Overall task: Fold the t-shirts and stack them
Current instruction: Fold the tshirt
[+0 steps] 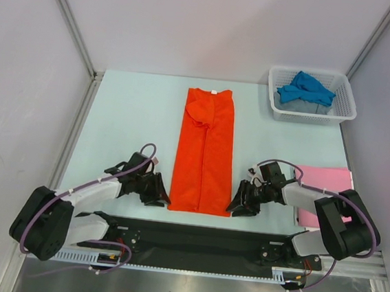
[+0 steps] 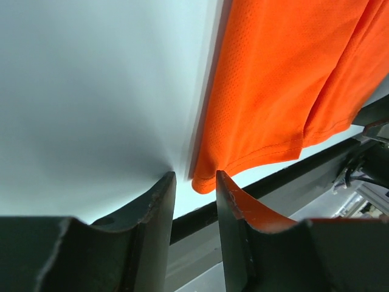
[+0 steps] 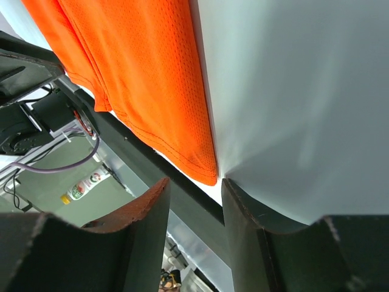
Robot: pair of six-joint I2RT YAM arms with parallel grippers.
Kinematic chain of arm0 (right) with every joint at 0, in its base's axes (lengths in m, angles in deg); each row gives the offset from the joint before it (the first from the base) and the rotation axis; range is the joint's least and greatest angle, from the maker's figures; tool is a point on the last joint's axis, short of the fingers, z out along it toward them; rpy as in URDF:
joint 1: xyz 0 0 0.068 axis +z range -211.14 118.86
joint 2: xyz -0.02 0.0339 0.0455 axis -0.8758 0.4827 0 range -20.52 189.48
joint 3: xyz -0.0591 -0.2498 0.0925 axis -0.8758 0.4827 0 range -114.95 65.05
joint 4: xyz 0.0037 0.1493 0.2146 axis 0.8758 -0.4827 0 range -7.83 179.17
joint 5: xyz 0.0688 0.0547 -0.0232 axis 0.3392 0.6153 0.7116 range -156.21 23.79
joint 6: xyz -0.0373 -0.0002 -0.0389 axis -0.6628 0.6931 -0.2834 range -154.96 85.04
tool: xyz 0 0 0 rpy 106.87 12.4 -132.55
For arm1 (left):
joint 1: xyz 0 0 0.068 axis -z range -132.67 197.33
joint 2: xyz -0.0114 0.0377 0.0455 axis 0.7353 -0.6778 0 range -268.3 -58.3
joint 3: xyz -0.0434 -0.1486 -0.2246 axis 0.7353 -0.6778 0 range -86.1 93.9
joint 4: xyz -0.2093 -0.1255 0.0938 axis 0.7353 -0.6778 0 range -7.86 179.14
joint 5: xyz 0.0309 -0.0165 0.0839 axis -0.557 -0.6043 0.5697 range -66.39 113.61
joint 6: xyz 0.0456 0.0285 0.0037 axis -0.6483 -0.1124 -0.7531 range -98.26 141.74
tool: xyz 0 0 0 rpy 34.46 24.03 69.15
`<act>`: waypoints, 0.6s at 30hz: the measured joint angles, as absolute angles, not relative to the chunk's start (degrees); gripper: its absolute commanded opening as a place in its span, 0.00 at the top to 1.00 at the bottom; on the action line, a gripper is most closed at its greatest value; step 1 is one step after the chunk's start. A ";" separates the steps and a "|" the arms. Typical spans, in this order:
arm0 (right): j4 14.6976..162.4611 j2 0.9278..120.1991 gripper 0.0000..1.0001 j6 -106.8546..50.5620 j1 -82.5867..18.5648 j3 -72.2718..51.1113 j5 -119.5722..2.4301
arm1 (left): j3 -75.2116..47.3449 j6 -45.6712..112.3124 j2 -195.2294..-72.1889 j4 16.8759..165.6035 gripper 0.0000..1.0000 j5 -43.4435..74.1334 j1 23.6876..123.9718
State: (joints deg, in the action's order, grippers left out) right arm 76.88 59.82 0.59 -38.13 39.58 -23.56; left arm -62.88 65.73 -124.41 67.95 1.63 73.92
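top external view sits high behind the arm bases, angled down and forward, far enough back to take in the whole table out to the basket. left wrist view sits just behind the left gripper, very low and close, looking past the fingers at the near left corner of the orange-red t-shirt. right wrist view mirrors it from the right gripper, facing the near right corner. all three share the shirt's near hem and the black base rail.
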 measured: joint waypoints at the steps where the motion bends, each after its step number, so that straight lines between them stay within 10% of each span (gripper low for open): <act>1: 77.06 59.95 0.55 0.59 -38.13 39.58 -23.45 | -62.88 65.79 -124.91 68.49 0.62 1.08 73.92; 18: 77.78 60.78 0.55 0.63 -38.13 39.75 -22.64 | -63.95 69.27 -128.69 73.58 0.66 -2.81 73.92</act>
